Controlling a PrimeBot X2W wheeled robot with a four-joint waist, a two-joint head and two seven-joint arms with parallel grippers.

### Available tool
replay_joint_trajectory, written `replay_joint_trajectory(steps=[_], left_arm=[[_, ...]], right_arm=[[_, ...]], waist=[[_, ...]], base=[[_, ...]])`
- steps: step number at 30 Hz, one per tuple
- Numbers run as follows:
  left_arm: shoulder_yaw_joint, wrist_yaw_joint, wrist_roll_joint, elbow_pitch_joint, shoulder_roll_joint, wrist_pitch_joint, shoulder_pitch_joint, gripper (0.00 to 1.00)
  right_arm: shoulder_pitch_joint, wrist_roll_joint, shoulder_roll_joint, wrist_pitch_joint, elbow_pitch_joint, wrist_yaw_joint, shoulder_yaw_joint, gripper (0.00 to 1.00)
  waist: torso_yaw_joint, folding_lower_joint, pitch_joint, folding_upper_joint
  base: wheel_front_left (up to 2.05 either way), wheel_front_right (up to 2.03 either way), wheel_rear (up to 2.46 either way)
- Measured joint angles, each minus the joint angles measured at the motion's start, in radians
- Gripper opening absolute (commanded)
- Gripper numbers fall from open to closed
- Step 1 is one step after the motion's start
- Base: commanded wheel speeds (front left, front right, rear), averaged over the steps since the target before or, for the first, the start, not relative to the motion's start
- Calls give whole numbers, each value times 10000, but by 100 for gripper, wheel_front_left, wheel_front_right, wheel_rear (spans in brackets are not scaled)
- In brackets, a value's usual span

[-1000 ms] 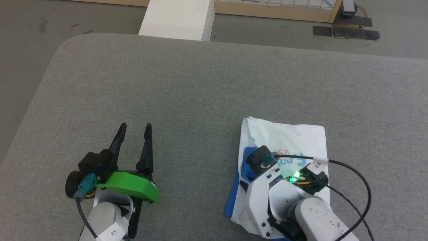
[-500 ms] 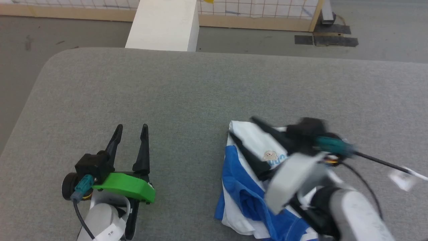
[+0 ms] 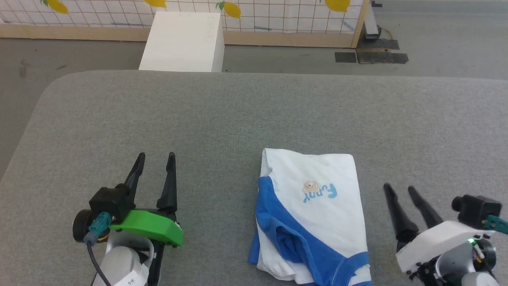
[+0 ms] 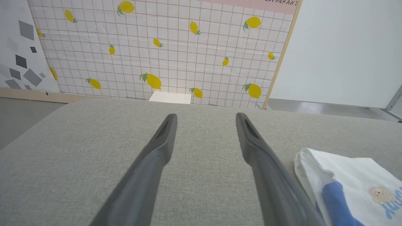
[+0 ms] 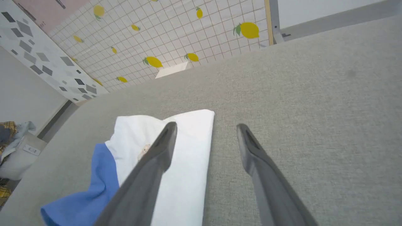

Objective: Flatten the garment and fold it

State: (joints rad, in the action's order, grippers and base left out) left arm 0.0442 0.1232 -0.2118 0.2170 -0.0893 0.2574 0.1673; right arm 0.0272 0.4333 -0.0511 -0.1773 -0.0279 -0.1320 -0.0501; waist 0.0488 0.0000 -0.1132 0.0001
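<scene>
Has just let go and drawn back with the right gripper (image 3: 398, 187), now spread wide and empty just right of the shirt (image 3: 317, 206). Leaves the shirt folded into a compact packet on the table (image 3: 238, 119); probably finished. Sits well above the table, fingers pointing forward. Parks the left gripper (image 3: 156, 155) well left of the shirt, likewise released.

The folded white shirt with blue sleeves (image 3: 317, 214) carries pale blue chest lettering (image 3: 322, 192), seemingly "Funny", left of the right gripper (image 3: 398, 187); beyond the left gripper (image 4: 206, 115), a pink wall strip (image 4: 251, 2) reads "…AURANT"
</scene>
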Motion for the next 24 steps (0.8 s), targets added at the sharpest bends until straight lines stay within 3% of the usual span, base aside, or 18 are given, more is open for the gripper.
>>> replay_joint_trajectory(steps=[10,18,19,20,21,22,24], left_arm=[[88,4,-2,19,-8,6,0,100],[142,4,-2,27,-6,6,2,100],[138,4,-2,27,-6,6,2,100],[134,4,-2,27,-6,6,2,100],[130,4,-2,27,-4,6,2,100],[125,6,-2,25,-2,6,2,100],[96,6,-2,19,-2,6,2,100]], right_arm=[[-447,602,6,-1386,2314,0,453,100],[-1299,385,6,-2614,3271,0,790,100],[-1347,384,4,-2777,3296,0,817,85],[-1397,355,-10,-2997,3308,0,851,43],[-1440,307,-27,-3189,3273,0,888,32],[-1469,280,-29,-3344,3221,0,911,0],[-1474,31,-21,-3557,3062,0,968,0]], waist=[[170,0,9,0],[315,0,-120,0],[326,0,-131,0],[337,0,-141,0],[343,0,-147,0],[345,0,-155,0],[334,0,-170,0]], base=[[0,0,0],[0,0,0],[0,0,0],[0,0,0],[0,0,0],[0,0,0],[0,0,0]])
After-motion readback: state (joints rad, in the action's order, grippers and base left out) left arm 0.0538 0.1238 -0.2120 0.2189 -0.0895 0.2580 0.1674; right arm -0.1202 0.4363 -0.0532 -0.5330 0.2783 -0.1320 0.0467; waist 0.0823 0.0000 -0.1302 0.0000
